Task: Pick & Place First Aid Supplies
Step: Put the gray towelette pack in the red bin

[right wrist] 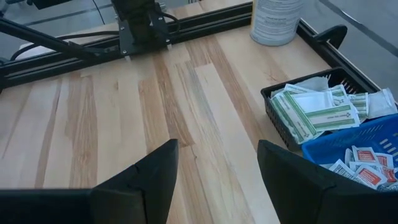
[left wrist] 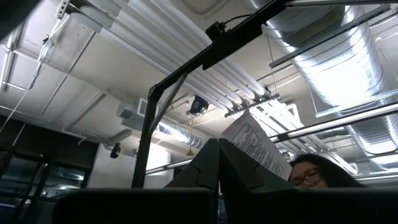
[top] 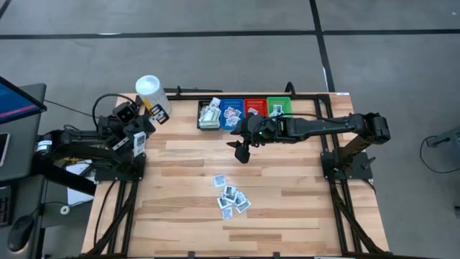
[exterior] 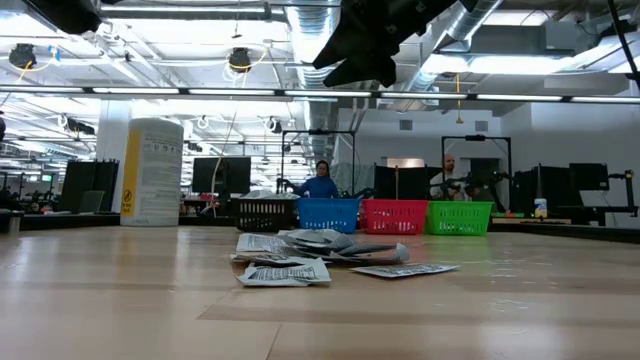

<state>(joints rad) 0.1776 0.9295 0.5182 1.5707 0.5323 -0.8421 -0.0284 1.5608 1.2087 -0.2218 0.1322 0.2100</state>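
**Loose packets wait mid-worktop as right tool hangs open above**

Nearest the front edge of the wooden worktop: a small heap of first aid packets, flat and overlapping, some corners curling up in the low view. Judged light, thin and floppy, likely slick on the wood; best pinched across a raised edge or by one packet lying clear at the rim of the heap, not down through the stack. Farther back, above bare boards between heap and bins: right tool, fingers part open, nothing between them, as in its wrist view. Off at the left side of the worktop: left tool, drawn back beside the white tub, fingers closed, with what looks like a printed packet standing above them, though held or not cannot be told. At the far edge: row of black bin, blue bin, red bin and green bin, with packets already showing in at least the black and blue.
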